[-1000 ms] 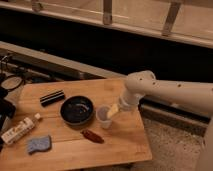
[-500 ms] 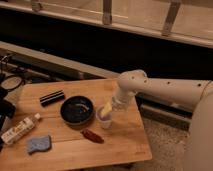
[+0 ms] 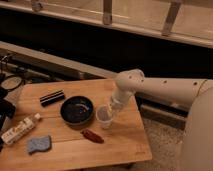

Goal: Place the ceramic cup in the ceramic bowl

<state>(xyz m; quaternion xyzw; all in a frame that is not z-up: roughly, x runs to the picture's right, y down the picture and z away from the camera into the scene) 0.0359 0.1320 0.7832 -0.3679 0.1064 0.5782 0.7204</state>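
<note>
One second on, the white arm (image 3: 165, 90) has swung its bend in from the right edge of the worktop (image 3: 125, 145) toward the middle, with little change over the last half second. The end effector (image 3: 108, 109) sits at the rim of the ceramic cup (image 3: 103, 119); whether its grip is wide, narrow or closed on the cup cannot be told. The cup is upright directly below the end effector, outside the ceramic bowl (image 3: 76, 110), which lies just to the end effector's left as the camera sees it, rim close to the cup. A flat black bar (image 3: 52, 97) lies beyond the bowl, farther left and back. A small red object (image 3: 92, 136) lies just in front of the end effector. A blue sponge (image 3: 39, 144) and a pale bottle (image 3: 20, 129) lie well off to the front left. Only the bowl's near rim separates cup from hollow. The cup is pale whitish-pink, handleless and narrower than the dark, glossy bowl.
</note>
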